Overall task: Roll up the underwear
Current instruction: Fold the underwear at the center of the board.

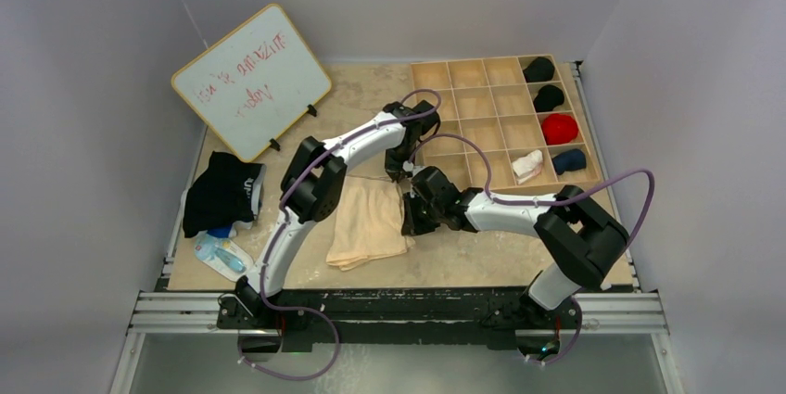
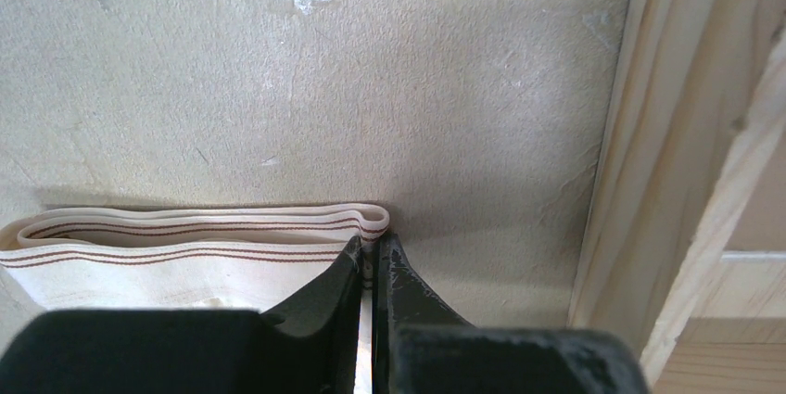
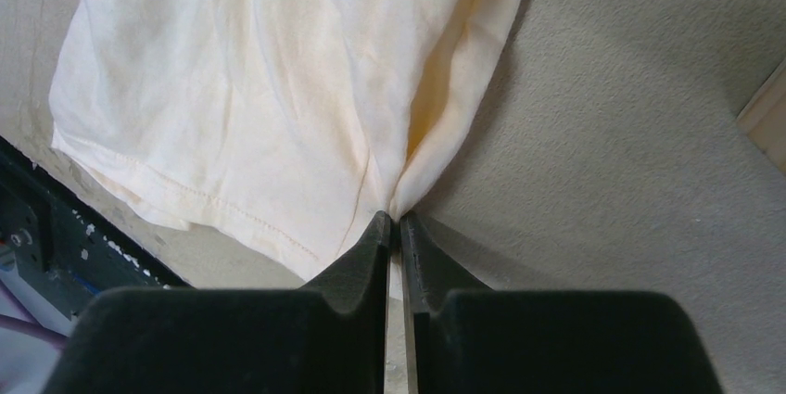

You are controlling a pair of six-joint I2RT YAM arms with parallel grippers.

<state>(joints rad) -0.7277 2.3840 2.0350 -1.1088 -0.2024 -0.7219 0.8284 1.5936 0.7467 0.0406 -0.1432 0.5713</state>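
A cream pair of underwear [image 1: 366,222] lies flat on the table, in the middle. Its white waistband with brown stripes [image 2: 195,227] shows in the left wrist view. My left gripper [image 1: 400,171] is shut on the waistband's right corner [image 2: 373,246], low over the table. My right gripper [image 1: 409,222] is shut on the right side edge of the cloth [image 3: 394,218] near the hem [image 3: 222,209]. The cloth puckers where each gripper pinches it.
A wooden compartment tray [image 1: 496,116] stands at the back right, holding rolled black, red, navy and white garments. Its wall [image 2: 667,134] is close to the left gripper. A whiteboard [image 1: 250,79] leans at the back left. A dark garment pile [image 1: 221,192] lies at the left.
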